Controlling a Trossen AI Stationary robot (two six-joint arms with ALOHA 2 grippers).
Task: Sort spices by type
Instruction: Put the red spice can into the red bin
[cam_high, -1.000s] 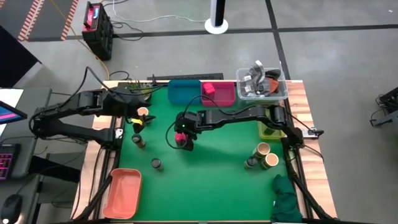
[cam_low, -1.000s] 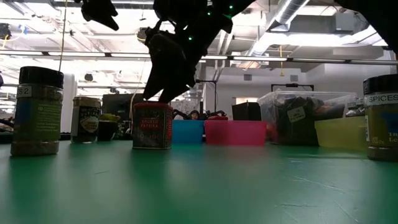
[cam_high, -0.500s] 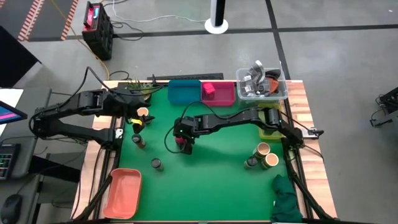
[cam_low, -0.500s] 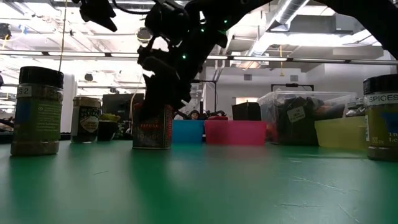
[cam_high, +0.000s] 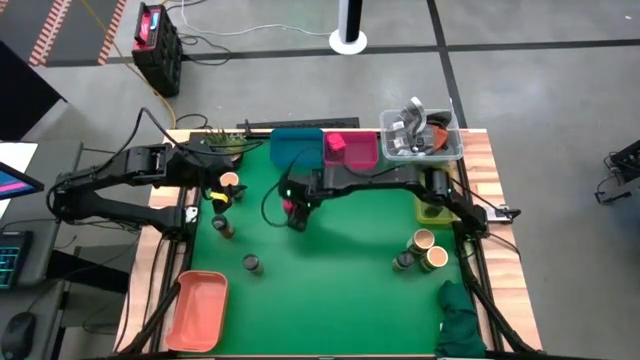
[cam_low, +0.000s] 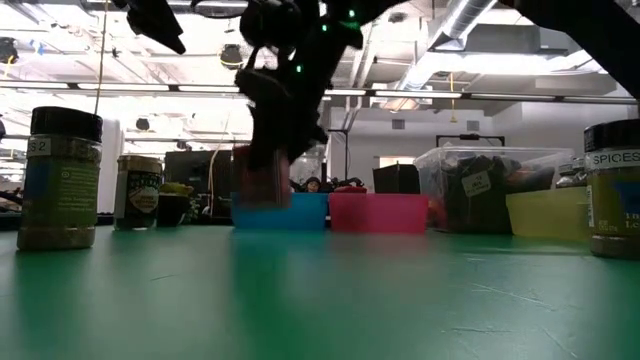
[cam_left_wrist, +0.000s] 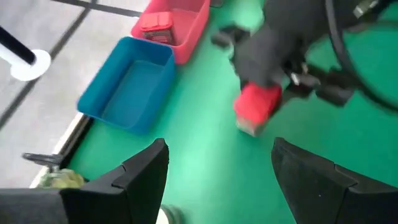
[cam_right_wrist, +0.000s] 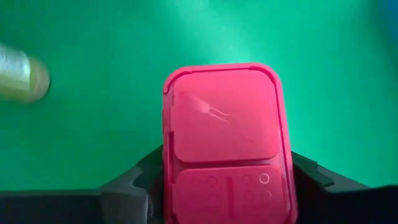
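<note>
High view: the right gripper (cam_high: 297, 208) sits at centre-left of the frame, a little below the middle, closed on a magenta-pink pack (cam_high: 292, 207) of which only a sliver shows beside the dark fingers. Up and to the right, at the table's far edge, lies the pink bin (cam_high: 361, 152) with another pink pack (cam_high: 336, 144) already in it; the blue bin (cam_high: 293, 148) is directly above the gripper. So the coming carry, as I judge it, runs up and rightward. The left gripper (cam_high: 213, 186) waits at left of centre beside a tan-topped jar (cam_high: 229, 181), and is well apart from the pink bin (the right arm is plainly the nearer one).

Low view: the held pack (cam_low: 263, 177) hangs clear of the green mat at upper centre-left, its long axis roughly upright, in front of the blue bin (cam_low: 305, 211), with the pink bin (cam_low: 378, 212) to the right of it.

Left wrist view: the left arm's fingers (cam_left_wrist: 144, 171) stand apart with nothing between them. The pack (cam_left_wrist: 256, 107) shows right of centre under the other arm's gripper, the pink bin (cam_left_wrist: 193, 28) toward upper centre.

Right wrist view: the pack's lid (cam_right_wrist: 225, 146) fills the centre, clamped on both flanks by the dark fingers (cam_right_wrist: 138, 177), long axis running up the frame.
</note>
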